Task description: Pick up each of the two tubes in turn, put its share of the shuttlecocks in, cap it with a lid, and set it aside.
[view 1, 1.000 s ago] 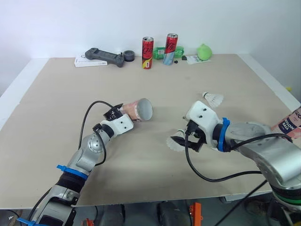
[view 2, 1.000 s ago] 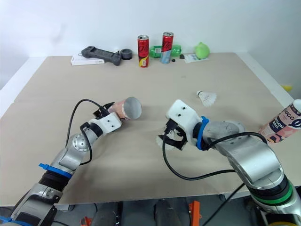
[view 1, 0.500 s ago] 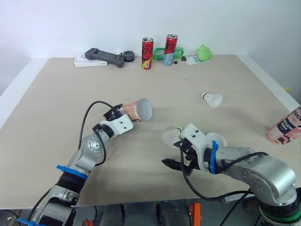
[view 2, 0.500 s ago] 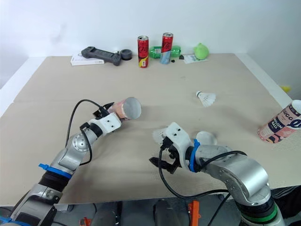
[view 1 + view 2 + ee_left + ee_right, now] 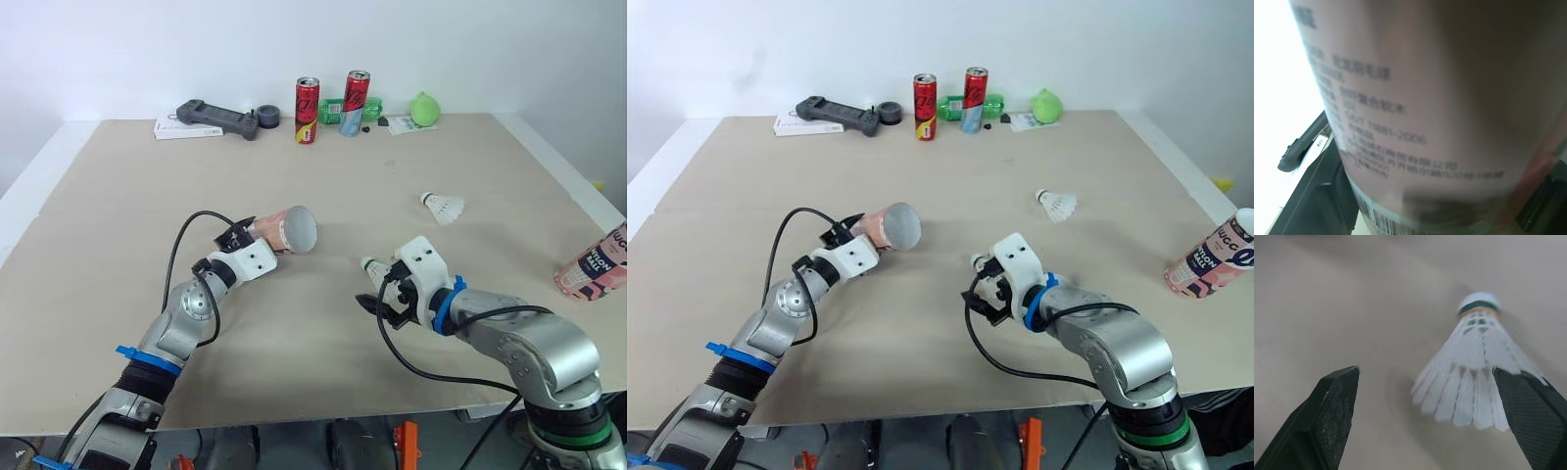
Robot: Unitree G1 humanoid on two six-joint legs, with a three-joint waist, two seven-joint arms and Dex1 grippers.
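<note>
The table (image 5: 118, 225) top is flat and dull, like plain board or thick card, with no shine. The tube (image 5: 1425, 122) looks like smooth card with print on it and a soft shine. The close view is blurry, so it may be plastic. The shuttlecock (image 5: 1476, 377) has thin white feathers and a smooth round tip. The fingers (image 5: 1332, 416) of the right gripper (image 5: 1430, 431) are black with a rough, dotted skin. The red can (image 5: 308, 97) is shiny metal.

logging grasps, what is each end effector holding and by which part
The left end effector grips the tube around its body, behind the open mouth. The right end effector is open: a shuttlecock lies between its fingers, not clamped.
</note>
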